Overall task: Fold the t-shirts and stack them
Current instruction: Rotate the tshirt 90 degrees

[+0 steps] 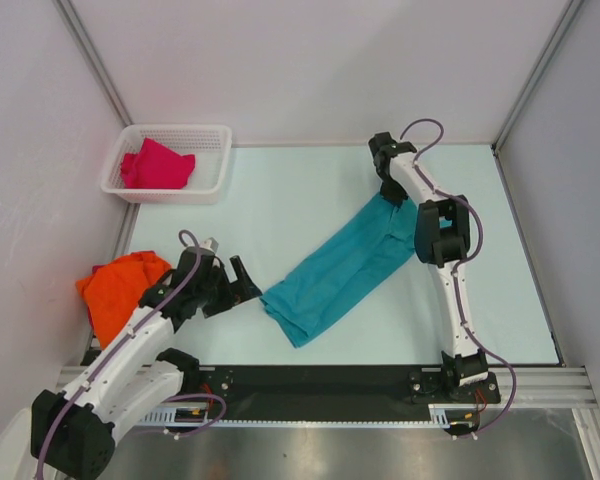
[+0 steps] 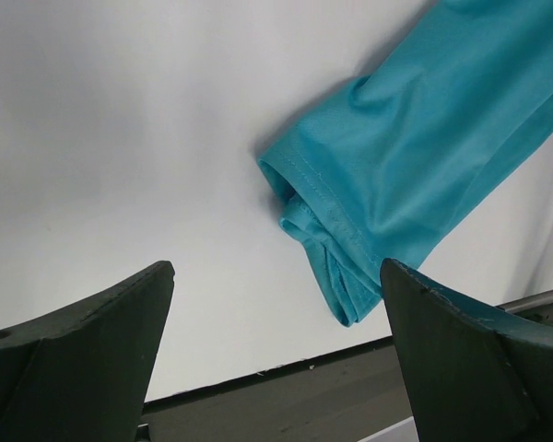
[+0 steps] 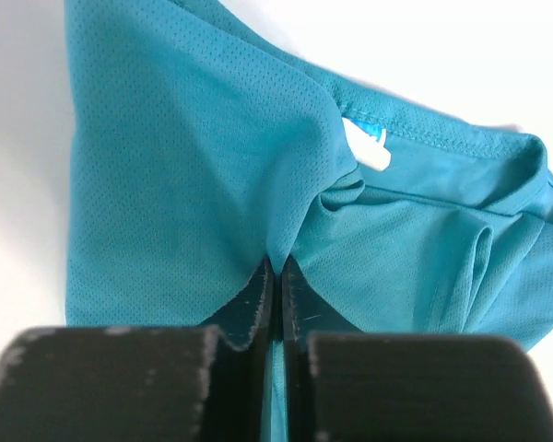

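Note:
The teal-blue t-shirt (image 1: 342, 268) lies folded into a long diagonal strip across the table's middle. My right gripper (image 3: 276, 269) is shut on a pinch of this shirt (image 3: 194, 175) near its collar, at the strip's far end (image 1: 393, 210). My left gripper (image 1: 242, 283) stands open just left of the strip's near end, touching nothing; that end of the teal-blue shirt (image 2: 415, 175) shows ahead of its fingers (image 2: 92, 341). The bright orange t-shirt (image 1: 120, 290) lies crumpled at the table's left edge. The magenta-red t-shirt (image 1: 157, 166) sits in the basket.
A white lattice basket (image 1: 215, 160) stands at the back left corner. White walls with metal posts enclose the table on three sides. A black rail (image 1: 320, 380) runs along the near edge between the arm bases.

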Controlling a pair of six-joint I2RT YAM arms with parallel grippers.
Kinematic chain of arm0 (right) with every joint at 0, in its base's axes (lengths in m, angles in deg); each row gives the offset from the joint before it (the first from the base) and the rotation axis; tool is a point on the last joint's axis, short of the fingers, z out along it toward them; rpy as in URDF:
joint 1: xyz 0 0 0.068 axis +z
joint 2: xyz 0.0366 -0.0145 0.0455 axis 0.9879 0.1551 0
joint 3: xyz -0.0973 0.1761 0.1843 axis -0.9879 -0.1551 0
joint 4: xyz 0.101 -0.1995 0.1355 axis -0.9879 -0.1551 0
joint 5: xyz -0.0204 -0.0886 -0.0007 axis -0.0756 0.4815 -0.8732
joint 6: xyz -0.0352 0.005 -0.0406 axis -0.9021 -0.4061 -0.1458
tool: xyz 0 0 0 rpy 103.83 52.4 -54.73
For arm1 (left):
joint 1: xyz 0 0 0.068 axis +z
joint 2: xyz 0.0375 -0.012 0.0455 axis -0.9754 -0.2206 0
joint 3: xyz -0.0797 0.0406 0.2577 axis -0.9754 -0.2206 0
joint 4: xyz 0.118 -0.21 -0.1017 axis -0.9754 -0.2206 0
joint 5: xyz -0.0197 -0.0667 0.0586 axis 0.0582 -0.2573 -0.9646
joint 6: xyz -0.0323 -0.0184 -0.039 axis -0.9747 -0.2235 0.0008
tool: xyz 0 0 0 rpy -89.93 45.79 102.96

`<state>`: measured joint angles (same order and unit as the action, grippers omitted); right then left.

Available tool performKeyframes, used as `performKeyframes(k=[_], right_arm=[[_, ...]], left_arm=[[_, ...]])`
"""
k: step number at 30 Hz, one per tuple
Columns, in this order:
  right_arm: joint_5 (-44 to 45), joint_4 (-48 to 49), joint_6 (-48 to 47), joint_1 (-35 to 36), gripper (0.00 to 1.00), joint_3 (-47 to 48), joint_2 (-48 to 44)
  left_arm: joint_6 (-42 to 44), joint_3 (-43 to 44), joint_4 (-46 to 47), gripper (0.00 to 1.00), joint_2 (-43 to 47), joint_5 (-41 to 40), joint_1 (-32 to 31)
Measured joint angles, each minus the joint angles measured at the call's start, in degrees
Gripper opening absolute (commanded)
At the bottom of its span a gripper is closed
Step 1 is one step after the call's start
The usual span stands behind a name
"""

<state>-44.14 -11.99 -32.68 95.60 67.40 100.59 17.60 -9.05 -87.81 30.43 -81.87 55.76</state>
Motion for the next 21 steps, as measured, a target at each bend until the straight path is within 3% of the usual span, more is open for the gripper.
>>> performKeyframes(k=[9,15,21], right_arm=[[-4.4,-2.9,-4.7,-0.5,0.00,7.6,3.7],[-6.6,-0.5,-8.2,1.3,0.00,10.5,5.2],[-14.4,4.1,-10.2,5.3,0.00,12.4,6.2]], left_arm=[[0.6,2.4,0.2,0.99,-4.2,0.3,0.4],[1.0,3.0,0.9,1.00,-6.1,1.2,0.5],[1.0,3.0,1.5,1.00,-6.3,1.5,0.5]])
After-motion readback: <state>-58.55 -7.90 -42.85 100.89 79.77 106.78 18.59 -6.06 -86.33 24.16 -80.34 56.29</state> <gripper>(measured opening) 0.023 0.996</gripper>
